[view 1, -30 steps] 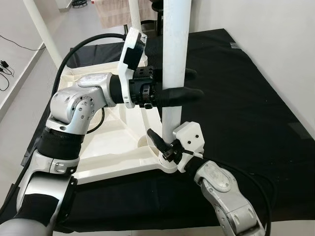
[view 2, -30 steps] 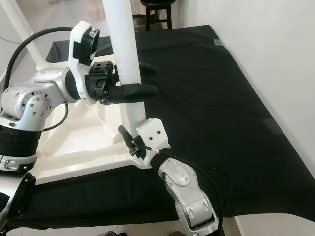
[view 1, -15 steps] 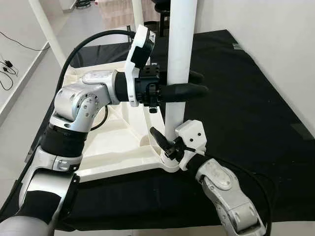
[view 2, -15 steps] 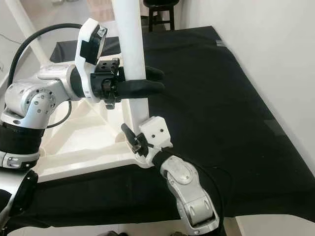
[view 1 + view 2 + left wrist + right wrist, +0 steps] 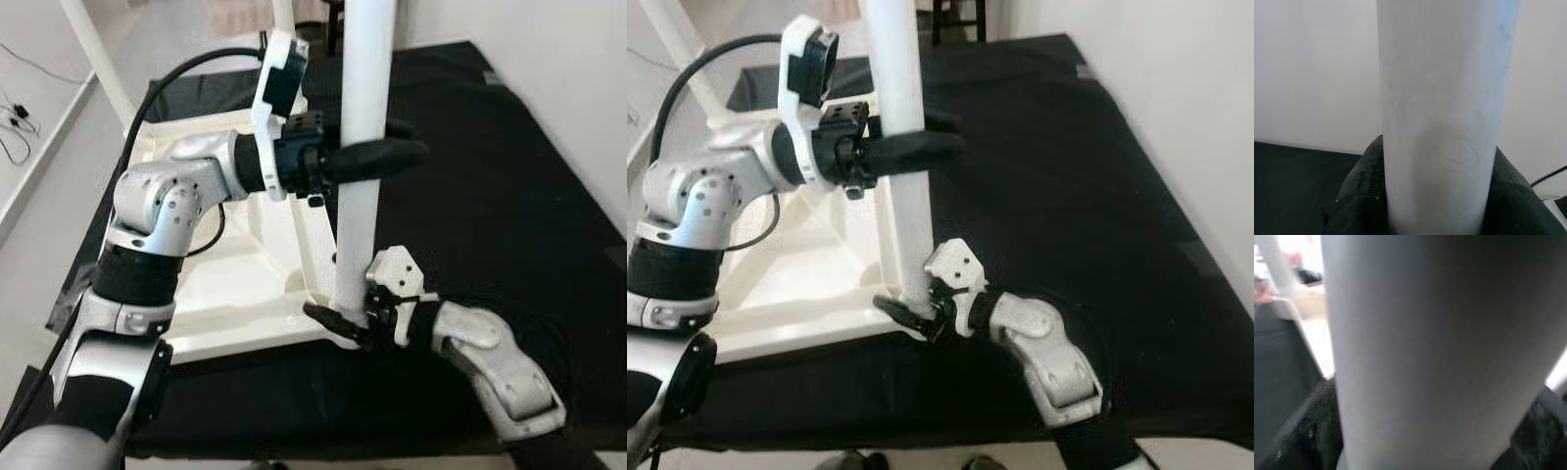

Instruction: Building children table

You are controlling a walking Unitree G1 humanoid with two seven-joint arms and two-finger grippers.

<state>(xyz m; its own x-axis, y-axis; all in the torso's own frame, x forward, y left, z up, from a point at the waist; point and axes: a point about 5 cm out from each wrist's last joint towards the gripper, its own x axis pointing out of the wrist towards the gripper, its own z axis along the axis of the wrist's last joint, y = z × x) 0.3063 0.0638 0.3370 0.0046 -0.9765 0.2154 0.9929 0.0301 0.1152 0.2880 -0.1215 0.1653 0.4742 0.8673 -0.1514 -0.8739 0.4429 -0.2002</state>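
A white leg [image 5: 364,117] stands upright at the near corner of the upturned tabletop [image 5: 235,294] on a black mat [image 5: 490,176]. The left gripper [image 5: 377,157] clamps it mid-height; the right gripper [image 5: 338,321] grips its base

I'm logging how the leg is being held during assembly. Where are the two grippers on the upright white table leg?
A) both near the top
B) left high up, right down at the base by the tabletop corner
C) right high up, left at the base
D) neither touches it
B. The left gripper clasps the white leg well above the upturned tabletop, while the right gripper closes on it at its foot.
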